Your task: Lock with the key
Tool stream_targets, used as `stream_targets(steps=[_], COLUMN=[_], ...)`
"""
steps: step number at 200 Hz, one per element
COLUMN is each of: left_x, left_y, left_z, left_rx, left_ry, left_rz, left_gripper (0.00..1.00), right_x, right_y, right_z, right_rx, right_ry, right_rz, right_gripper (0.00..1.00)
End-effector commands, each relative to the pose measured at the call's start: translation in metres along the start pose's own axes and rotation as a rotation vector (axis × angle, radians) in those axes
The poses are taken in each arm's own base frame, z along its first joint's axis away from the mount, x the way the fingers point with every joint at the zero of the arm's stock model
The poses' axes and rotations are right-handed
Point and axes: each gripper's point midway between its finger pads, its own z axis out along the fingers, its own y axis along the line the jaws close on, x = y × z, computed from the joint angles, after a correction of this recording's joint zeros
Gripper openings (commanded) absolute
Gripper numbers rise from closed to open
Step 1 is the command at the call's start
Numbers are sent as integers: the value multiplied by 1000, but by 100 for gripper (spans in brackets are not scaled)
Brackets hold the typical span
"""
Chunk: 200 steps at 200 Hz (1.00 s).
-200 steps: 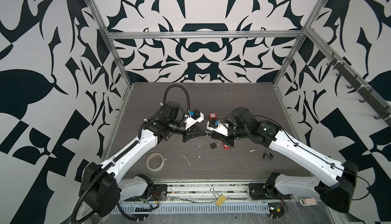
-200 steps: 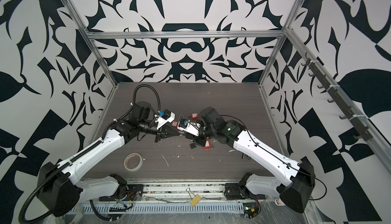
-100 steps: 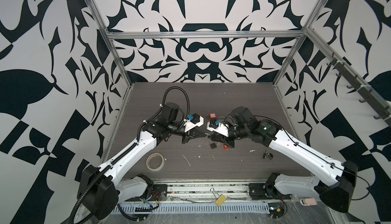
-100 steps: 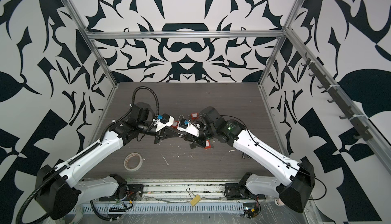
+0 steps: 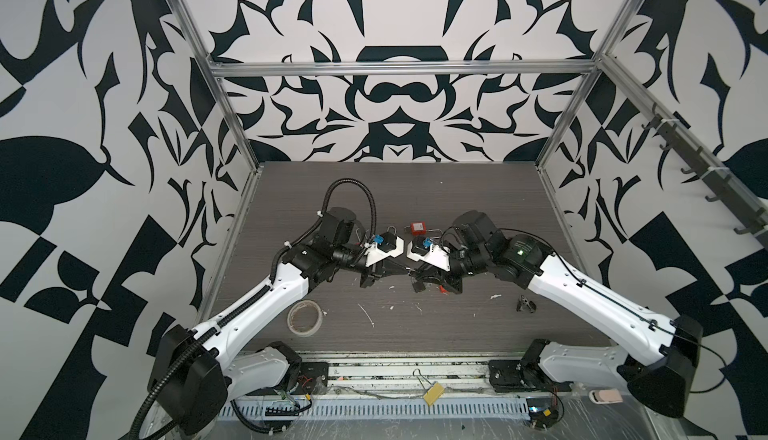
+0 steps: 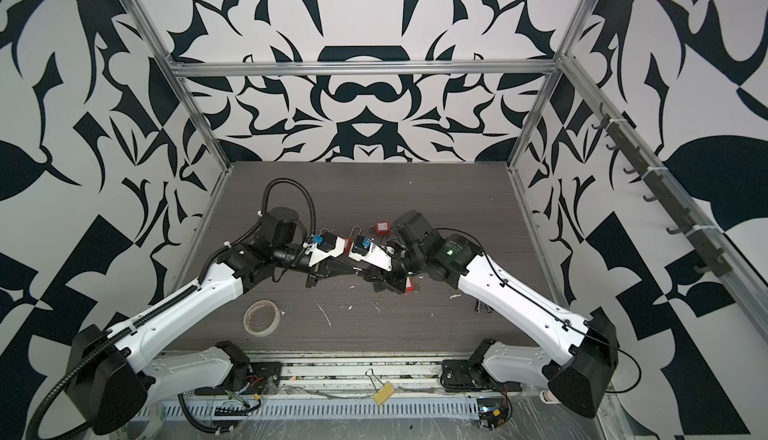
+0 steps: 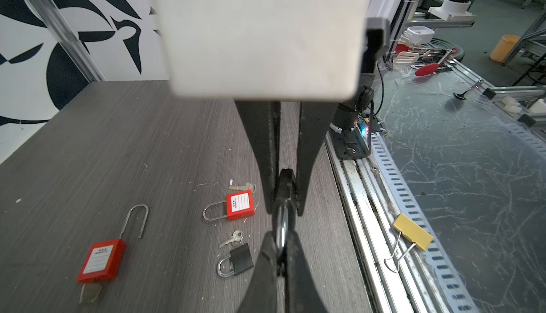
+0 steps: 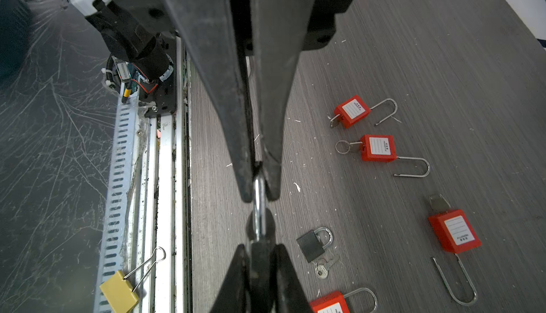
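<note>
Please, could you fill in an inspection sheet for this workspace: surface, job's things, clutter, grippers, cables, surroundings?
Surface: dark grey wood-grain tabletop, strewn with white scraps.
Job's things: small black padlock with silver shackle held between both grippers; second black padlock with loose silver key and four red plastic padlocks on the tabletop.
Clutter: clear tape roll; yellow binder clip on the front rail.
Grippers: left gripper shut on the padlock's shackle; right gripper shut on its body.
Cables: black corrugated hose loops above the left arm.
Surroundings: black-and-white patterned walls, aluminium frame.
</note>
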Motion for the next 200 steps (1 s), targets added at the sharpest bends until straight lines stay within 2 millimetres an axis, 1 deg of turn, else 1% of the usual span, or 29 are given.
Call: stream_targets(steps=[1, 26, 38, 67, 88, 99, 135, 157, 172, 200], left_x=[1, 4, 3, 5, 7, 8, 10, 13, 17, 24], left_y=[-19, -25, -27, -31, -34, -34, -34, -34, -34, -35], left_z=[9, 12, 11, 15, 19, 21, 26, 28, 30, 30], left_rx=[63, 64, 62, 93, 117, 133, 165, 180, 181, 180], left_ry=[-14, -16, -25, -36, -42, -43, -40, -31, -22, -9], left_rz=[36, 95, 102, 59, 22, -4, -76, -118, -134, -139], left_gripper=[0, 0, 0, 0, 0, 0, 0, 0, 0, 0], right_x=[-68, -77, -81, -94, -99, -99, -110, -121, -128, -133], right_y=[-2, -1, -5, -11, -18, -25, -38, -41, -39, -34], right_z=[-18, -22, -24, -27, -25, -23, -26, -32, -37, -40], right_rx=[9, -3, 9, 34, 60, 94, 162, 194, 199, 173], right_ry=[-252, -282, -295, -346, -356, -345, -371, -422, -461, -485], right_rz=[-110, -117, -120, -135, -151, -160, -203, -234, -254, -258], right_gripper=[3, 2, 1, 0, 0, 0, 0, 0, 0, 0])
